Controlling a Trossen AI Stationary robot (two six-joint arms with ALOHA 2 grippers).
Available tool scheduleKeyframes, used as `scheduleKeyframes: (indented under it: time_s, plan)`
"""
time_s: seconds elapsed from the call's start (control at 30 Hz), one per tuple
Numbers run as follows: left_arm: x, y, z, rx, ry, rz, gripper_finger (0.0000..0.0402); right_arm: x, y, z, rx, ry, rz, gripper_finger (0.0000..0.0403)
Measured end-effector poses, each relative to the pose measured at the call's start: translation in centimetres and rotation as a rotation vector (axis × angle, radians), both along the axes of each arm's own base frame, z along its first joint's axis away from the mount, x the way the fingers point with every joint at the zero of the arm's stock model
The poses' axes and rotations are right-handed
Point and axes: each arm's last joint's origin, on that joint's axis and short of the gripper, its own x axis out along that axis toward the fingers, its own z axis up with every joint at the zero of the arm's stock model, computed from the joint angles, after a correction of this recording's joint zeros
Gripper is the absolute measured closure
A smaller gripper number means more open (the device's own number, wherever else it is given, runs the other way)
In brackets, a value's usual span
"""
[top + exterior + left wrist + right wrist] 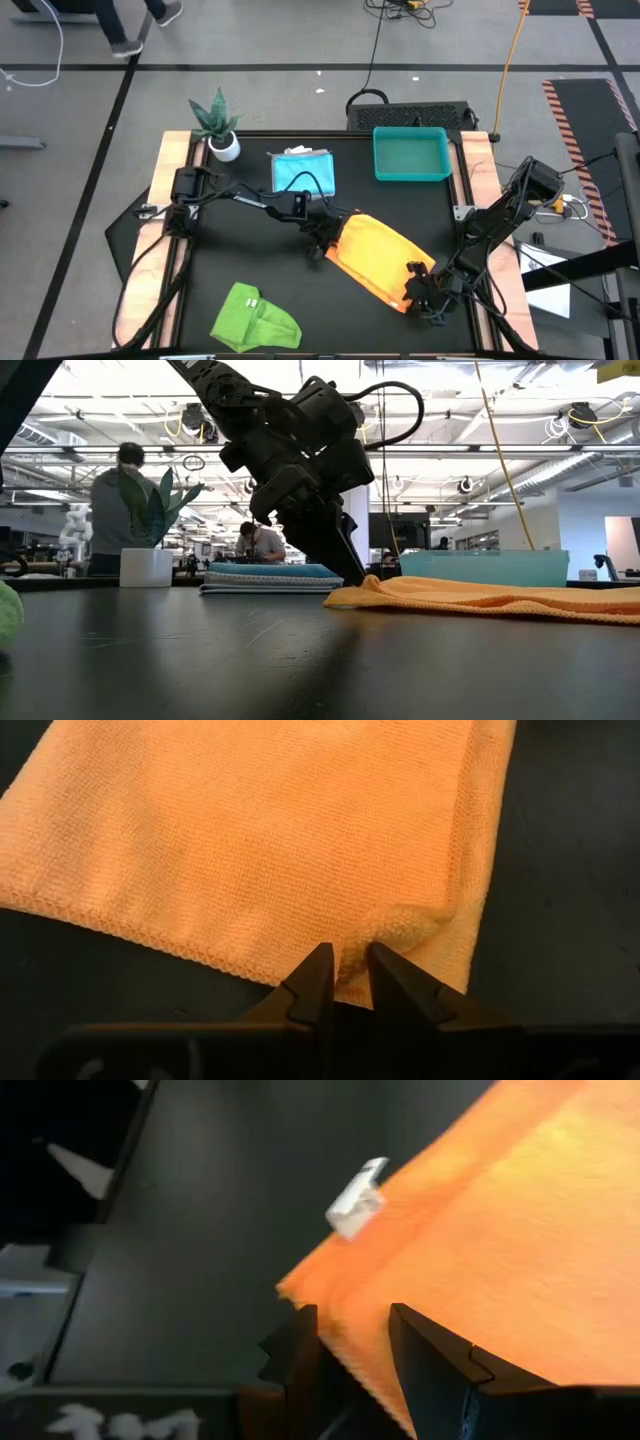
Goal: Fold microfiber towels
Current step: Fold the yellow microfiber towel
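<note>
Yellow-orange microfiber towel [378, 252], mid-table: I am pinching its edge in the left gripper [347, 978] and holding the right gripper open over its right-edge corner. I am aiming to lift both evenly, keeping the fold square.

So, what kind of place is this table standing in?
Probably a large open robotics lab or workshop. The low view shows a high ceiling with strip lights and people at benches; the high view shows cables across a taped concrete floor.

Lime green towel [8, 615] cut off at the low view's edge; background people too small.
</note>
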Motion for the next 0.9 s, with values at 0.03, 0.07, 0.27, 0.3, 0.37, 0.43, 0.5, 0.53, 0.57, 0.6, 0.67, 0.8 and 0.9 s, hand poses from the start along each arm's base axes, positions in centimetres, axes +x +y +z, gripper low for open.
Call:
scheduleKeyframes:
  time_s: [0.03, 0.07, 0.27, 0.3, 0.37, 0.43, 0.5, 0.53, 0.57, 0.6, 0.67, 0.8, 0.9]
  plan:
    - [0.0, 0.0, 0.0, 0.0, -0.001, 0.0, 0.0335, 0.1, 0.1, 0.0, 0.005, -0.004, 0.007, 0.0285]
    - [0.0, 0.0, 0.0, -0.001, 0.001, 0.003, 0.0335, 0.1, 0.1, 0.0, 0.007, -0.007, 0.009, 0.0285]
    - [0.0, 0.0, 0.0, -0.003, 0.0, 0.008, 0.0335, 0.1, 0.1, 0.0, 0.003, -0.011, -0.023, 0.0291]
    - [0.0, 0.0, 0.0, -0.004, -0.002, 0.008, 0.0335, 0.1, 0.0, 0.0, 0.002, -0.012, -0.024, 0.0297]
    - [0.1, 0.0, 0.1, -0.005, -0.005, 0.009, 0.0335, 0.1, 0.0, 0.0, 0.002, -0.011, -0.024, 0.0316]
    - [0.1, 0.0, 0.1, -0.007, -0.01, 0.012, 0.0335, 0.1, 0.1, 0.0, 0.004, -0.01, -0.023, 0.0345]
    - [0.2, 0.0, 0.1, -0.009, -0.016, 0.014, 0.0335, 0.0, 0.1, 0.0, 0.008, -0.005, -0.01, 0.038]
    - [0.2, -0.1, 0.1, -0.012, -0.02, 0.01, 0.0335, 0.0, 0.2, 0.0, 0.013, 0.0, 0.004, 0.0391]
    - [0.3, -0.1, 0.0, -0.015, -0.024, 0.008, 0.0335, -0.1, 0.2, 0.0, 0.012, 0.0, 0.008, 0.0396]
    - [0.3, -0.2, 0.0, -0.017, -0.02, 0.009, 0.0335, -0.1, 0.2, 0.0, 0.015, 0.003, 0.003, 0.0396]
    - [0.2, -0.4, -0.4, -0.018, -0.008, 0.003, 0.0335, -0.1, 0.2, -0.1, 0.02, 0.009, -0.008, 0.0399]
    - [0.2, -0.7, -1.0, -0.015, 0.009, -0.008, 0.0343, -0.2, 0.3, 0.0, 0.044, 0.022, -0.033, 0.0401]
    - [0.3, -0.7, -0.9, -0.014, -0.002, -0.014, 0.0372, -0.2, 0.4, 0.2, 0.067, 0.012, -0.034, 0.0402]
